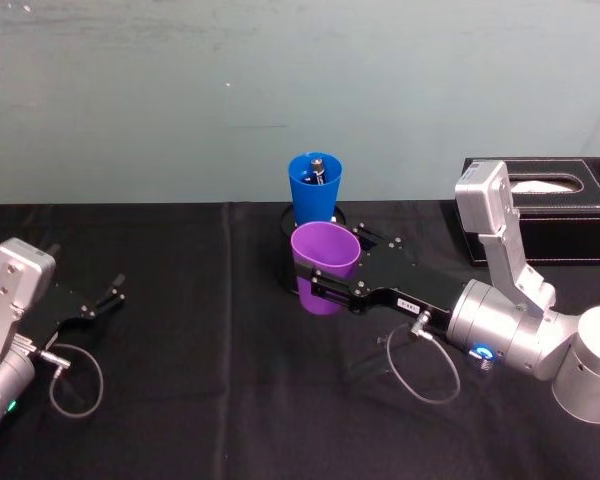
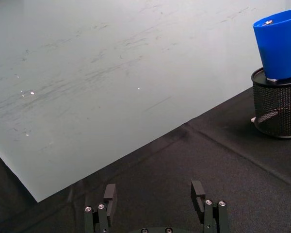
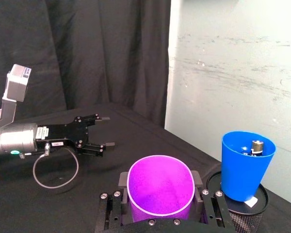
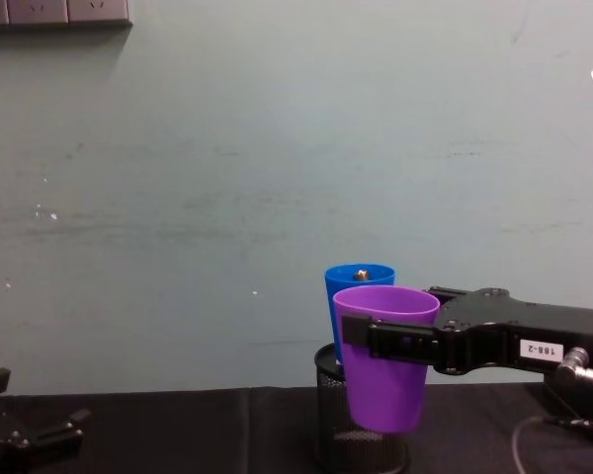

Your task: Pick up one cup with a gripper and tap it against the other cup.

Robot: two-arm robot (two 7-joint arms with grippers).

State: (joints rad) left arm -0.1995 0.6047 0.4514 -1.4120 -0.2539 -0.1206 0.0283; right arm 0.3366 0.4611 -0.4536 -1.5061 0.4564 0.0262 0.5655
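Note:
My right gripper (image 1: 328, 270) is shut on the purple cup (image 1: 325, 262) and holds it upright, clear of the table. From the side, the purple cup (image 4: 385, 355) hangs in front of the blue cup (image 4: 358, 279). The blue cup (image 1: 313, 190) stands on a black wire-mesh pen holder (image 4: 336, 420) just behind it, with a small object inside. In the right wrist view a narrow gap shows between the purple cup (image 3: 160, 187) and the blue cup (image 3: 245, 165). My left gripper (image 1: 100, 300) rests open at the far left, nothing between its fingers.
A black tissue box (image 1: 550, 210) sits at the back right, behind my right arm. A black cloth (image 1: 200, 380) covers the table, with a pale wall right behind the cups. Cable loops hang from both wrists.

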